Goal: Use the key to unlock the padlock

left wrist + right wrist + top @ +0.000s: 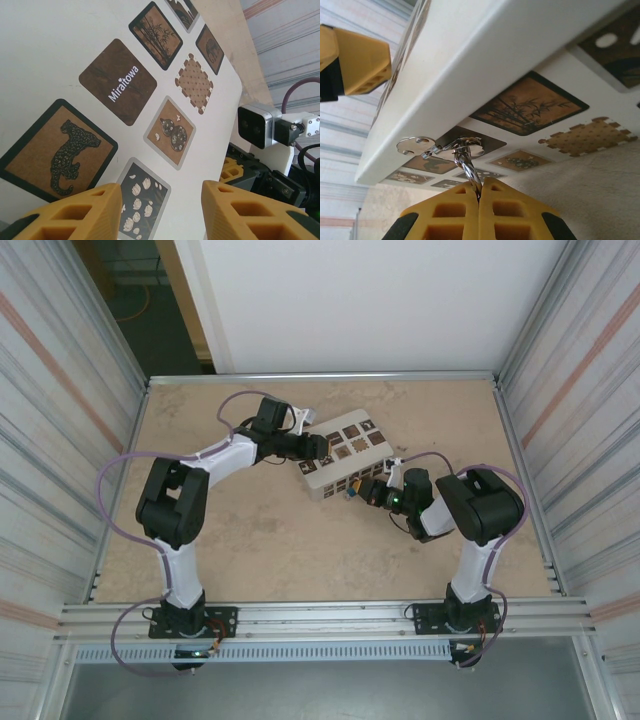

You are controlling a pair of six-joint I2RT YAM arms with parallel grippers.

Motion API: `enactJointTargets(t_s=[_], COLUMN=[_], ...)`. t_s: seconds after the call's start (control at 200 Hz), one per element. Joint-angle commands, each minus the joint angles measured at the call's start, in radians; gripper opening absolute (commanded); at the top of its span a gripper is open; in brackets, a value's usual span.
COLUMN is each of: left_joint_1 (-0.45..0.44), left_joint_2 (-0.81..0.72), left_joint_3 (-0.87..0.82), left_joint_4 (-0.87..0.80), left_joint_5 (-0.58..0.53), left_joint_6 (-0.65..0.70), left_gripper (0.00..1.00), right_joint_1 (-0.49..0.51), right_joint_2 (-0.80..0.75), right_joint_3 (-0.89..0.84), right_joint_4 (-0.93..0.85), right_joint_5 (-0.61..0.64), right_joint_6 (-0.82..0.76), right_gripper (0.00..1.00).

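Left wrist: "Miraitowa" label (pixel 118 81) on white box (pixel 50 40); left fingers (pixel 75 215) spread. Right fingers (pixel 450 220) pinching silvery loop (pixel 467 167).

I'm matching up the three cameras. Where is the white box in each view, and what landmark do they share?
Top external: box mid-table, turned at an angle.
Left wrist: its tiled top covers the left and centre.
Right wrist: box seen from below, slanting across the upper frame.
Shared landmark: left gripper at the box's left end; its yellow fingers at bottom of the left wrist view, one finger upper left in the right wrist view.
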Motion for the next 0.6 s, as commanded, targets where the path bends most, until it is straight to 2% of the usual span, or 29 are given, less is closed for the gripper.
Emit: enactJointTargets(t_s=[0.0, 0.596], left_joint_1=[-0.022, -0.022], left_joint_2=[0.034, 0.02], left_joint_3=[-0.07, -0.1], left_joint_4=[-0.177, -0.175], left_joint_5=[-0.016, -0.025], left_joint_6=[-0.014, -0.004], left_gripper=[0.47, 0.47], right_joint_1=[0.004, 0.004], right_joint_2=[-0.042, -0.048], right_joint_3=[0.029, 0.07], right_joint_4=[0.048, 0.048], right_joint_5=[0.049, 0.048], right_joint_6=[0.074, 0.191], right_gripper=[0.0, 0.0])
